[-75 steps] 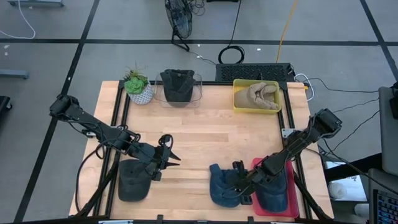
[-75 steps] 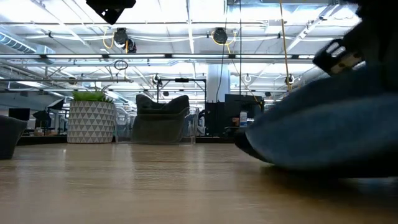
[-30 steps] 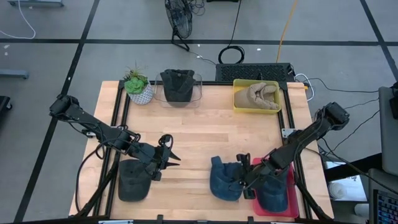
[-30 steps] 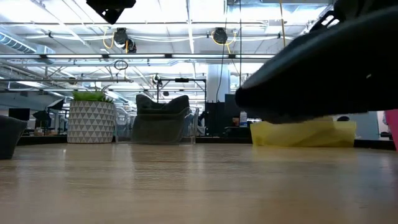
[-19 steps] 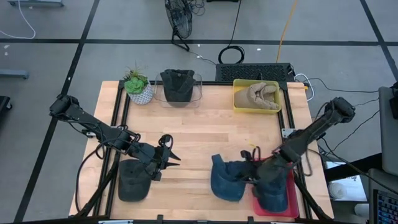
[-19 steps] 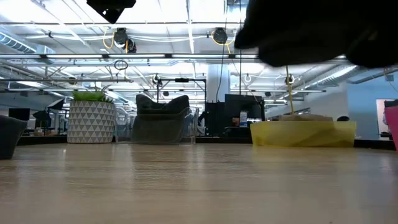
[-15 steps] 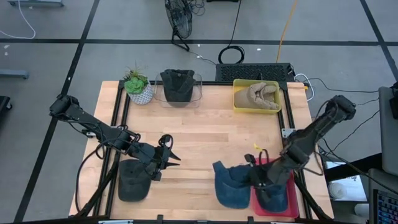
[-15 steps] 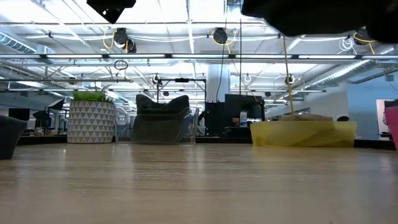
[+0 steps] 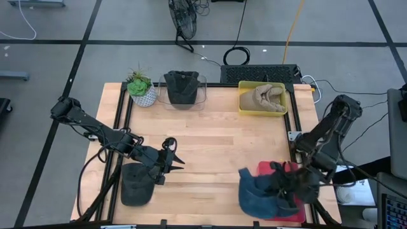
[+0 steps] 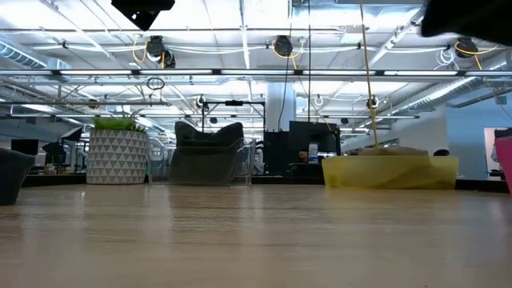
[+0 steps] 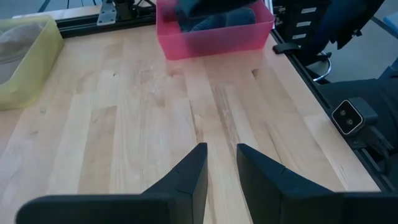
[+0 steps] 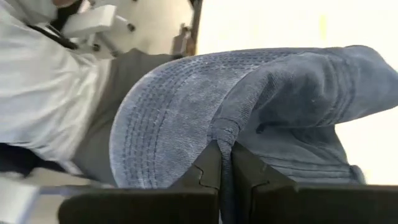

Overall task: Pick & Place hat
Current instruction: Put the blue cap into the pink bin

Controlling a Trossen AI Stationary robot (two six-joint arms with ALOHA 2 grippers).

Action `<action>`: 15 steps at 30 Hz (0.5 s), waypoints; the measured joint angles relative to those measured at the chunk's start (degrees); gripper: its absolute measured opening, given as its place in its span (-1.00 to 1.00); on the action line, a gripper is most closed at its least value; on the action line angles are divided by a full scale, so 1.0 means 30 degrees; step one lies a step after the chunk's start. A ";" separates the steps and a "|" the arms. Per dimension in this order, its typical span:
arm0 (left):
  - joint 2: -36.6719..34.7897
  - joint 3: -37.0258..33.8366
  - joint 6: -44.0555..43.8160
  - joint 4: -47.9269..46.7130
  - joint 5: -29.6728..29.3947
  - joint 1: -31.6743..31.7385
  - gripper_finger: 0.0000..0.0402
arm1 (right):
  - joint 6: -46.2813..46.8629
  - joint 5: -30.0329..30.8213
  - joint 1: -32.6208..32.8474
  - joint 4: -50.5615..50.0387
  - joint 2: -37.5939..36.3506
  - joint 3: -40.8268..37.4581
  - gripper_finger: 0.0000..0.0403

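Note:
A blue denim hat (image 9: 256, 193) hangs in the air at the near right, by the left edge of the pink tray (image 9: 266, 167). My right gripper (image 9: 283, 184) is shut on it; the right wrist view shows the hat (image 12: 186, 112) filling the picture above the gripper (image 12: 225, 146). Another blue cloth item (image 11: 214, 22) lies inside the pink tray (image 11: 186, 43). My left gripper (image 9: 178, 159) waits open over the table's near left, next to a dark grey hat (image 9: 136, 184) that lies on the wood. The left wrist view shows its gripper (image 11: 221, 155) over bare wood. My right gripper pinches the denim hat between its two fingers (image 12: 208, 168) at the gathered fold where brim meets crown (image 12: 222, 127). The hat is lifted clear of the table, brim to one side and crown to the other. The low view shows only a dark shape (image 10: 472, 16) at its top right.
A black hat sits in a clear tray (image 9: 182, 90) and a tan hat in a yellow bin (image 9: 262, 98), both at the far edge beside a potted plant (image 9: 141, 89). Bare wood lies across the table's middle (image 9: 216, 137). The table's right rail (image 9: 294, 137) runs by the pink tray.
My right gripper has kept hold of the denim hat, lifted it clear of the table and carried it toward the right edge, up to the pink tray. In the low view the hat has risen almost out of the picture.

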 joint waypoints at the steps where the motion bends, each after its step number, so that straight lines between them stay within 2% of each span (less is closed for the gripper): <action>1: 0.0000 0.0000 0.0007 0.0000 0.0000 0.0000 -0.52 | 0.0677 0.0011 0.0393 0.0000 -0.0002 -0.0001 -1.00; 9: 0.0000 0.0000 0.0035 0.0000 0.0000 0.0000 -0.52 | 0.6065 0.0085 0.3374 -0.0812 0.0151 0.0000 -1.00; 15: 0.0000 0.0000 0.0028 0.0007 0.0000 0.0000 -0.52 | 0.8004 0.1157 0.4723 -0.1948 0.0151 -0.0007 -1.00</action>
